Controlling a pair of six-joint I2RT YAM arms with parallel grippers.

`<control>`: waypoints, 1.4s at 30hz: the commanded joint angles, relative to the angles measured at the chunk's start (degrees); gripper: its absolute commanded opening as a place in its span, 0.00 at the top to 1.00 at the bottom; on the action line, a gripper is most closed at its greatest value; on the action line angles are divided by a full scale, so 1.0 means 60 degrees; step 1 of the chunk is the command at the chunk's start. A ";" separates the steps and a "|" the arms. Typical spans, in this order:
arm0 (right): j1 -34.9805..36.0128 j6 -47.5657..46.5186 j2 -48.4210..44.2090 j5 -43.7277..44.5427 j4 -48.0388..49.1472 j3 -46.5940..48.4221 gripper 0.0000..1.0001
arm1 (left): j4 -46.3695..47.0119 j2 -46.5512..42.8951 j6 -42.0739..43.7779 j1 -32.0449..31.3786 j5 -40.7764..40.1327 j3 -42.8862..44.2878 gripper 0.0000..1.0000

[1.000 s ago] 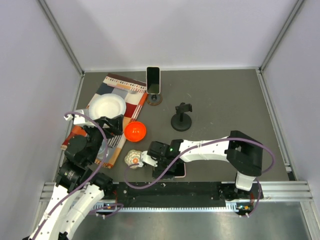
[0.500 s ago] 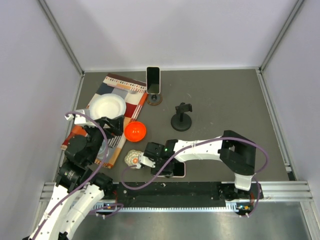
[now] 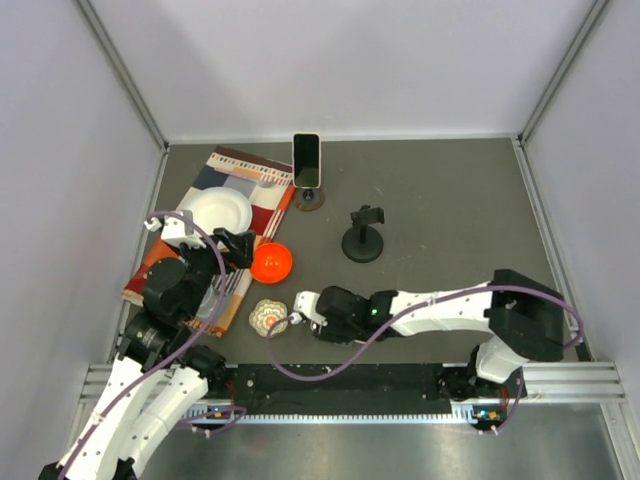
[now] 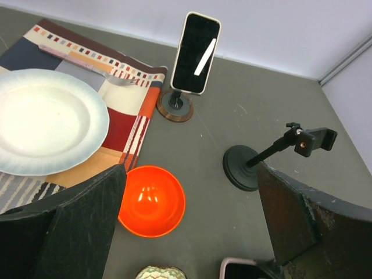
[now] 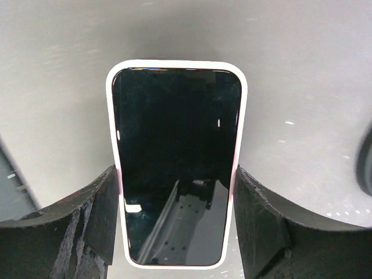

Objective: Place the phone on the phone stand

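The right gripper (image 5: 176, 195) clamps the phone (image 5: 176, 151) by its long edges, low over the table's near edge. The grasp looks done. Next it must lift the phone and carry it to the empty black stand (image 3: 362, 240). The left gripper (image 4: 192, 232) hangs spread, holding nothing.

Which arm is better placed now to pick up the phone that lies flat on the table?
Right. The right gripper is over the phone, with one finger along each long side. The left gripper hangs open and empty farther away, near the orange bowl.
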 commanded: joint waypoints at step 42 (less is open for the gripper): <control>-0.3441 0.6096 -0.5289 -0.1112 0.5091 -0.1960 1.00 | 0.4353 0.5908 -0.1437 -0.2001 0.4964 -0.0156 0.24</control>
